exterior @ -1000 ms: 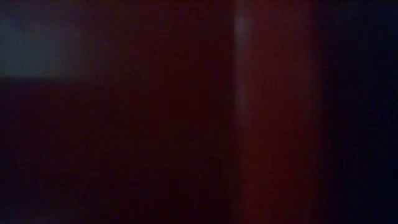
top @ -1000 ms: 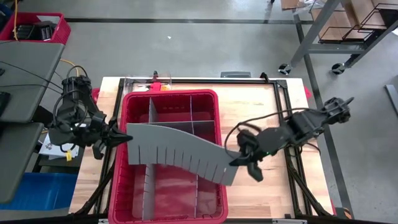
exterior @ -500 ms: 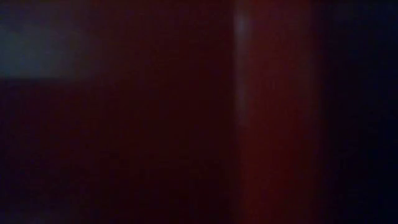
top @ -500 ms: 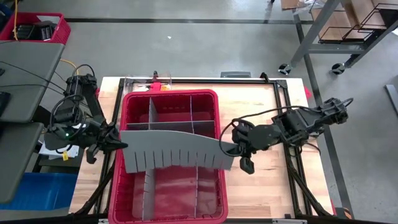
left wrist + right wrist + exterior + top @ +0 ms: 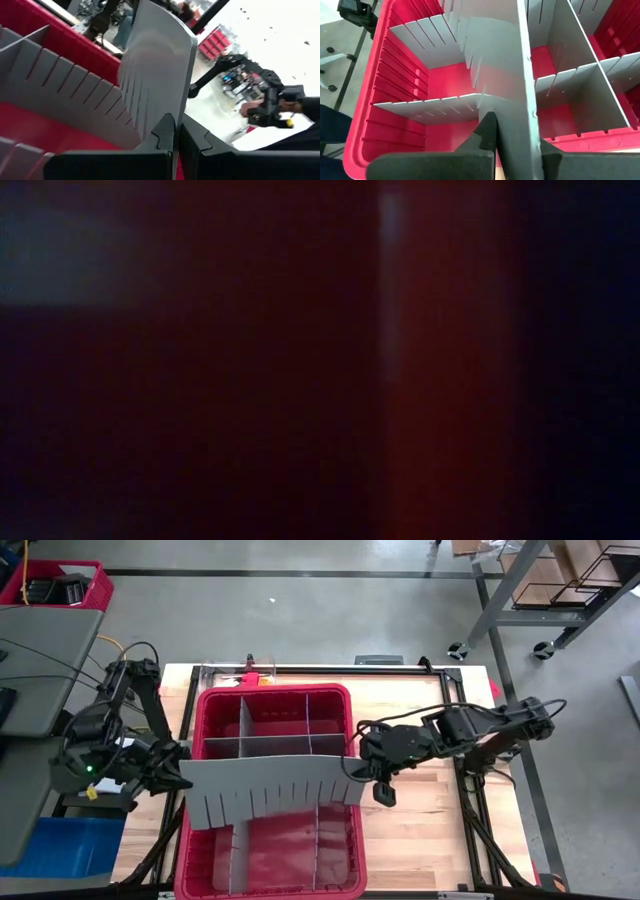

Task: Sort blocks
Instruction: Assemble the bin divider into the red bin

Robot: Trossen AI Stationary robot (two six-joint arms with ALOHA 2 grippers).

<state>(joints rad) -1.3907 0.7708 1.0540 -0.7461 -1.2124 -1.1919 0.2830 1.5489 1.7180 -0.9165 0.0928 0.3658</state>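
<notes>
Overhead, the left pincer (image 5: 180, 768) and the right pincer (image 5: 352, 772) are each clamping one end of a grey slotted divider sheet (image 5: 268, 792), holding it across the red bin (image 5: 196, 840) on the bench (image 5: 420, 840). No blocks are showing.

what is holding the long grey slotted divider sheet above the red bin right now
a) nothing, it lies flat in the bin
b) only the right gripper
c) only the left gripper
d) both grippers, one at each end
d: in the high view the left gripper pinches one end of the grey slotted divider sheet and the right gripper the other, with the sheet spanning the red bin; each wrist view shows its fingers shut on the sheet's edge.
</notes>
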